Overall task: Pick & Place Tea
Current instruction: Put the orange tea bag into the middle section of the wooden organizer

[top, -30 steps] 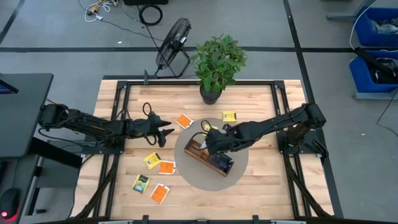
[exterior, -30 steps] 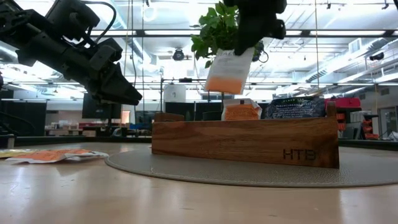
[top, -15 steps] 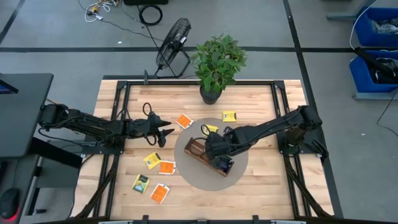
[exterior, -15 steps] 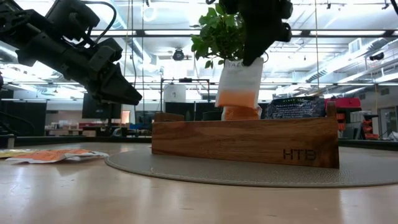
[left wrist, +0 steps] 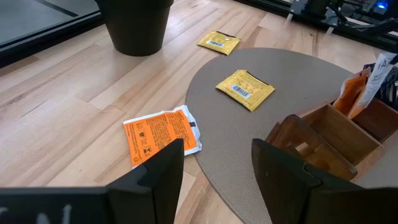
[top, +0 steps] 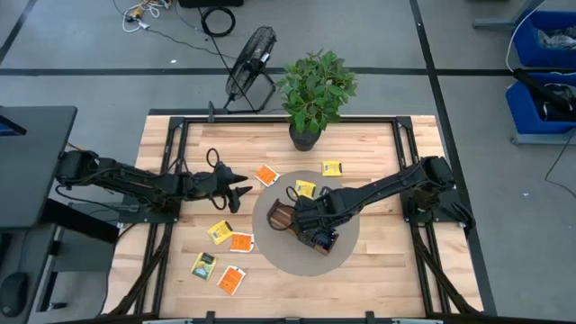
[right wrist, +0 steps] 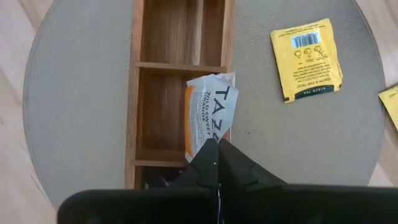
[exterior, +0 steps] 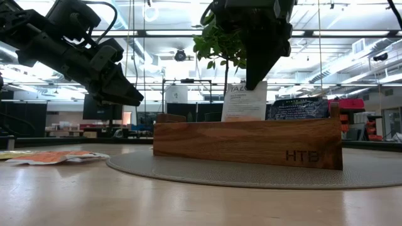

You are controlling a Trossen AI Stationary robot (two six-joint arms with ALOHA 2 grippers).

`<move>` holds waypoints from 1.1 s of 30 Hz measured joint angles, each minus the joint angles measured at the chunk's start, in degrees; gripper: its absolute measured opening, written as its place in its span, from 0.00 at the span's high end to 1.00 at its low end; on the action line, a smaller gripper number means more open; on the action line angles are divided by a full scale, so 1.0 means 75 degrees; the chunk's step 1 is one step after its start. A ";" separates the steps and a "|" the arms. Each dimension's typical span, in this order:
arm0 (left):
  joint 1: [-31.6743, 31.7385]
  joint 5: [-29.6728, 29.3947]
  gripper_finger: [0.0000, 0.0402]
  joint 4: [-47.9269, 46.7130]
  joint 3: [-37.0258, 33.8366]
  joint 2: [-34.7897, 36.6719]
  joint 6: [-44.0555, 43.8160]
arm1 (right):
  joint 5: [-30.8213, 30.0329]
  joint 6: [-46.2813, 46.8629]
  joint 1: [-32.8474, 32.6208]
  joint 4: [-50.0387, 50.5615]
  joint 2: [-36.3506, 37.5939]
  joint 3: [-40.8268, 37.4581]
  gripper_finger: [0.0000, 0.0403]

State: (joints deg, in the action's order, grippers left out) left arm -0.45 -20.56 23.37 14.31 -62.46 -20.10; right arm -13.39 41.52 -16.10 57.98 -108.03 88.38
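Lowered into the wooden tray (exterior: 248, 143), a crinkled orange sachet (right wrist: 209, 117) stays clamped in right jaws

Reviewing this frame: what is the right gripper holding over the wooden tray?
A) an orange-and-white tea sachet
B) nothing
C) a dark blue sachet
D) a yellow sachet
A: the right gripper is shut on the orange-and-white tea sachet, which stands partly down in a compartment of the wooden tray.

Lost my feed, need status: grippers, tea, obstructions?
Right gripper shut on orange sachet, lowering into wooden tray. Left gripper open, hovering beside mat. No visible obstruction.
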 joint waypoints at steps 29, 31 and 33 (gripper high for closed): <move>-0.0003 0.0000 0.52 -0.0005 0.0000 0.0000 -0.0038 | 0.0044 -0.0335 0.0122 -0.0181 -0.0570 -0.0009 1.00; -0.0003 0.0001 0.52 -0.0011 -0.0001 0.0000 -0.0038 | 0.0044 -0.0403 0.0128 -0.0221 -0.0599 -0.0006 0.99; -0.0003 0.0003 0.52 -0.0008 -0.0003 0.0000 -0.0038 | 0.0017 -0.0428 0.0128 -0.0186 -0.0606 -0.0009 0.97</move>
State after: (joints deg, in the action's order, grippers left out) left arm -0.47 -20.53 23.31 14.28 -62.46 -20.38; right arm -13.26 38.31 -15.14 56.58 -112.57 88.31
